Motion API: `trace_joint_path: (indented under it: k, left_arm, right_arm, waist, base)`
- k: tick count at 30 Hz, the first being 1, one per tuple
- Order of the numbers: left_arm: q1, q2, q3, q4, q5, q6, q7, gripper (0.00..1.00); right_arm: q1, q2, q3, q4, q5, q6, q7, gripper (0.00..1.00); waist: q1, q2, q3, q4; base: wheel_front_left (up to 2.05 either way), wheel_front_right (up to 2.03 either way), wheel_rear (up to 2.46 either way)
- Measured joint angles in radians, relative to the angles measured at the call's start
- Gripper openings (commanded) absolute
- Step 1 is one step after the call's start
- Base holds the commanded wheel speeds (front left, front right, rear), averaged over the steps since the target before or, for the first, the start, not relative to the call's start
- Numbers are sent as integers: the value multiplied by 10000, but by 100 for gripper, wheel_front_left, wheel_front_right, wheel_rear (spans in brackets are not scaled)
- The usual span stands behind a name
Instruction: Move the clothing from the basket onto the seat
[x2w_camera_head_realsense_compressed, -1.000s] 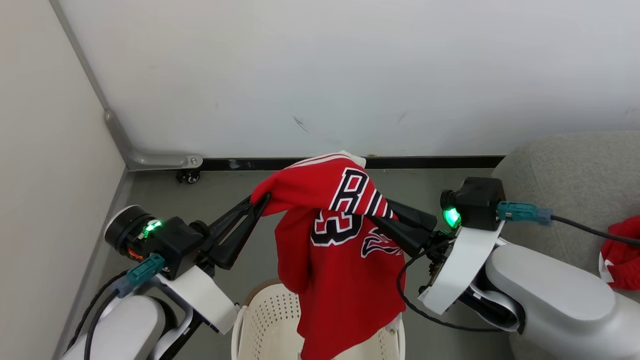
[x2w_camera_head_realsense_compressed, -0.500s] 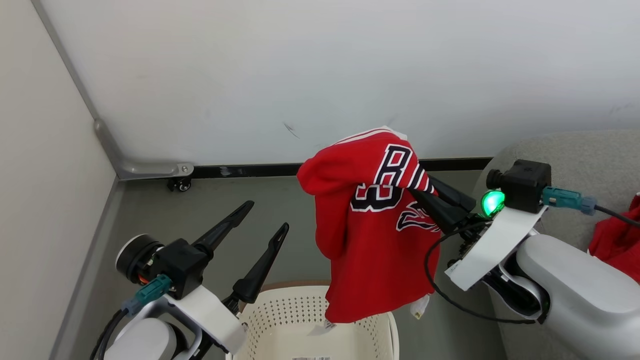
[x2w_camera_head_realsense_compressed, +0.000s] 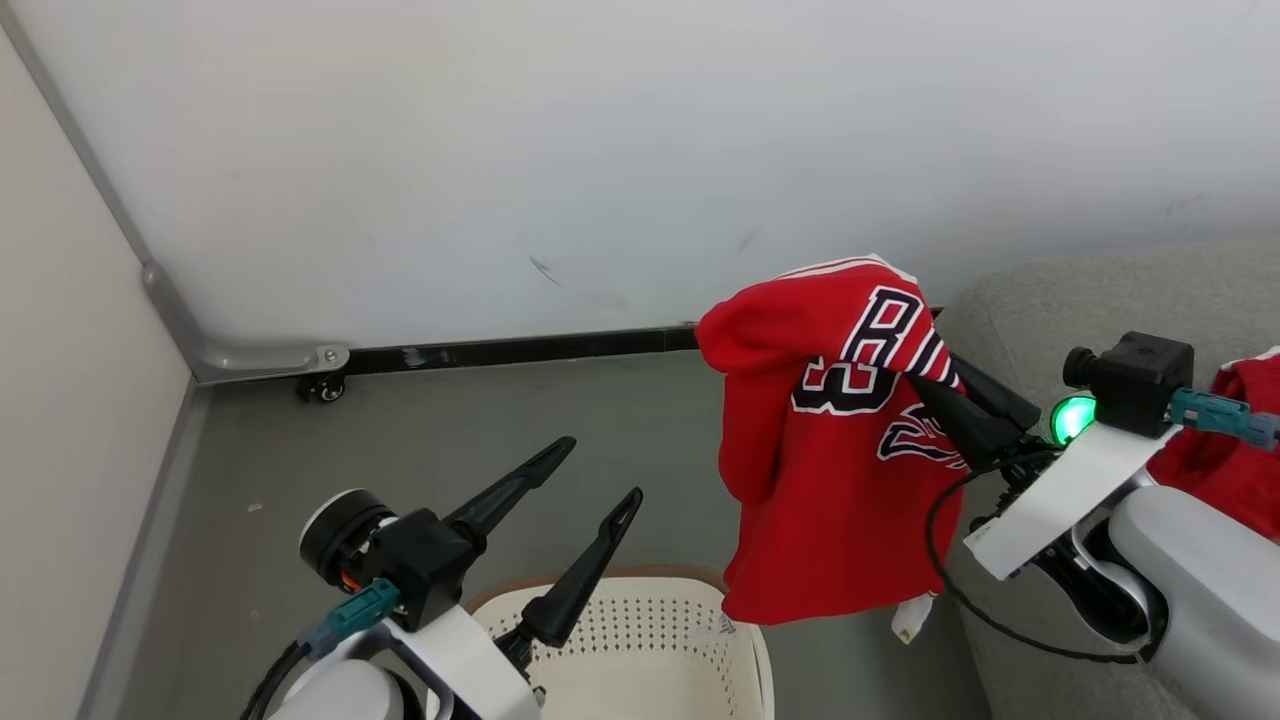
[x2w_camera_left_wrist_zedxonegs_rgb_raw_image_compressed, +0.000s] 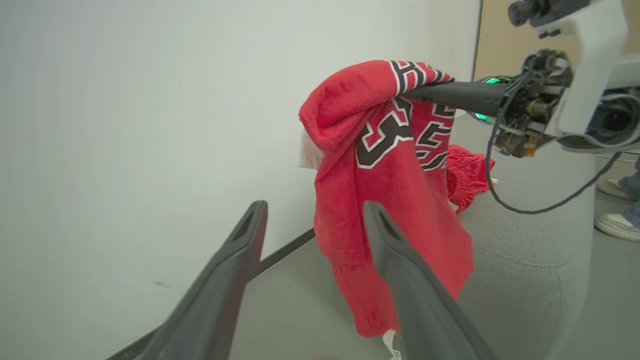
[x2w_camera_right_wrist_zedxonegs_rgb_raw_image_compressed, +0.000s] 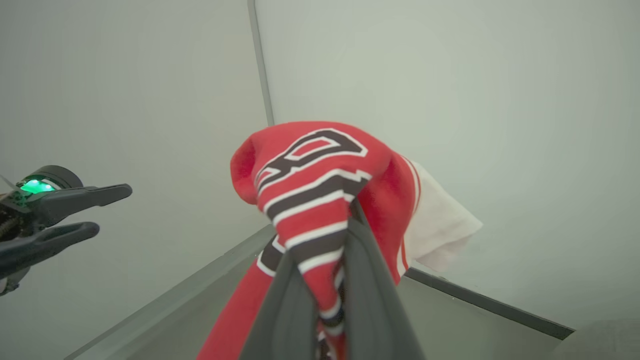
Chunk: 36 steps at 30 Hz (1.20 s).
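The red jersey (x2w_camera_head_realsense_compressed: 830, 470) with black-and-white lettering hangs in the air from my right gripper (x2w_camera_head_realsense_compressed: 925, 375), which is shut on a fold near its top. The pinch shows close up in the right wrist view, where the gripper (x2w_camera_right_wrist_zedxonegs_rgb_raw_image_compressed: 325, 250) clamps the jersey (x2w_camera_right_wrist_zedxonegs_rgb_raw_image_compressed: 320, 170). The hem dangles over the right corner of the cream basket (x2w_camera_head_realsense_compressed: 640, 588) and beside the grey seat (x2w_camera_head_realsense_compressed: 1080, 300). Red shorts (x2w_camera_head_realsense_compressed: 1235, 470) lie on the seat. My left gripper (x2w_camera_head_realsense_compressed: 598, 470) stands open and holds nothing, above the basket's left part. It is left of the jersey (x2w_camera_left_wrist_zedxonegs_rgb_raw_image_compressed: 390, 190).
A white wall with a black baseboard (x2w_camera_head_realsense_compressed: 520, 350) runs behind. A metal bracket with a caster (x2w_camera_head_realsense_compressed: 318, 385) sits in the left corner. A person's shoes (x2w_camera_left_wrist_zedxonegs_rgb_raw_image_compressed: 616, 225) stand on the floor beyond the seat (x2w_camera_left_wrist_zedxonegs_rgb_raw_image_compressed: 525, 280). Grey floor lies between basket and wall.
My left gripper opened and let go of the jersey, then drew back toward the basket. The jersey now hangs from the right gripper alone, nearer the seat. The head camera turned right.
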Motion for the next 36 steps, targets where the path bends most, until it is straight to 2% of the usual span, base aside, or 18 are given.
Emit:
trace_joint_path:
  k: [16,36]
  left_arm:
    - [-69,-313,-504,61,86,-320,0,100]
    - [-74,-598,-652,466,67,-403,-42,100]
  right_arm:
    - [696,-115,-940,-240,-433,-2,0,0]
    - [1872,-151,-2395,-267,-717,0,0,0]
  waist:
    - [0,0,19,-909]
    - [0,0,214,-2187]
  base:
    - [0,0,0]
    - [0,0,0]
